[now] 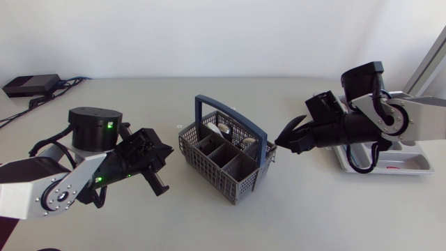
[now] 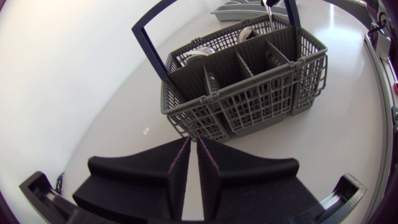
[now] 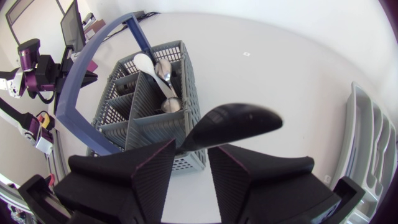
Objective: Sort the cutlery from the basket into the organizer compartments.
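The grey basket (image 1: pixel 224 157) with a blue handle (image 1: pixel 237 117) stands mid-table and holds several spoons (image 3: pixel 163 73) in its far compartments. My right gripper (image 1: pixel 284 141) hovers just right of the basket, shut on a black spoon (image 3: pixel 241 121) whose bowl sticks out ahead of the fingers (image 3: pixel 149 168). The grey organizer (image 1: pixel 390 166) lies at the right, under my right arm, and its compartments (image 3: pixel 375 146) show beside that gripper. My left gripper (image 1: pixel 159 181) is shut and empty, left of the basket (image 2: pixel 245 81), with its fingers (image 2: pixel 180 171) almost touching.
A black box (image 1: pixel 29 84) with cables lies at the table's back left corner. Bare table surface spreads in front of the basket and between it and the left arm.
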You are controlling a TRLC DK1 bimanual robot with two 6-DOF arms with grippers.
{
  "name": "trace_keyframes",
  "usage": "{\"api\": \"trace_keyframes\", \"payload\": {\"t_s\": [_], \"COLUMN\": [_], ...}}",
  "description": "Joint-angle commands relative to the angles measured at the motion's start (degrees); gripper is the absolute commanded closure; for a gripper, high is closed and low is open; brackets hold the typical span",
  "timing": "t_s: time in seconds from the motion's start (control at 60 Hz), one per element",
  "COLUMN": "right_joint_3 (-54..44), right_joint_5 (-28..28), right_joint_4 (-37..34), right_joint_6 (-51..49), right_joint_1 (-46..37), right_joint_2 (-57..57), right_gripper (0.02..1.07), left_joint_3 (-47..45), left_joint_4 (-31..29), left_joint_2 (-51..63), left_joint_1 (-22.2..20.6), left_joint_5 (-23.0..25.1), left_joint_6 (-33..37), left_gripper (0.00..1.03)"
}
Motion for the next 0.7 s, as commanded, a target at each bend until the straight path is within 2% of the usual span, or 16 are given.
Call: {"api": "trace_keyframes", "payload": {"t_s": [0.0, 0.15, 0.267, 0.683], "right_joint_3": [1.4, 1.1, 0.4, 3.9], "right_joint_5": [-0.5, -0.9, -1.0, -0.4], "right_joint_4": [0.5, 1.7, 2.8, 3.9], "right_joint_6": [-0.4, -0.3, -0.2, 1.1], "right_joint_1": [0.6, 1.3, 2.3, 4.7], "right_joint_2": [1.3, 1.9, 3.0, 5.3], "right_gripper": [0.7, 0.88, 0.93, 0.93], "left_joint_3": [-1.0, -0.6, -0.5, -0.7], "left_joint_4": [-0.4, -0.6, -0.6, -0.8], "left_joint_2": [-1.2, -1.2, -1.2, -2.0], "left_joint_1": [-0.5, -0.5, -1.0, -1.4], "left_joint_5": [0.1, 0.1, 0.1, 0.0], "left_joint_6": [-0.5, -0.5, -0.6, -0.7], "left_gripper": [0.92, 0.92, 0.92, 0.93]}}
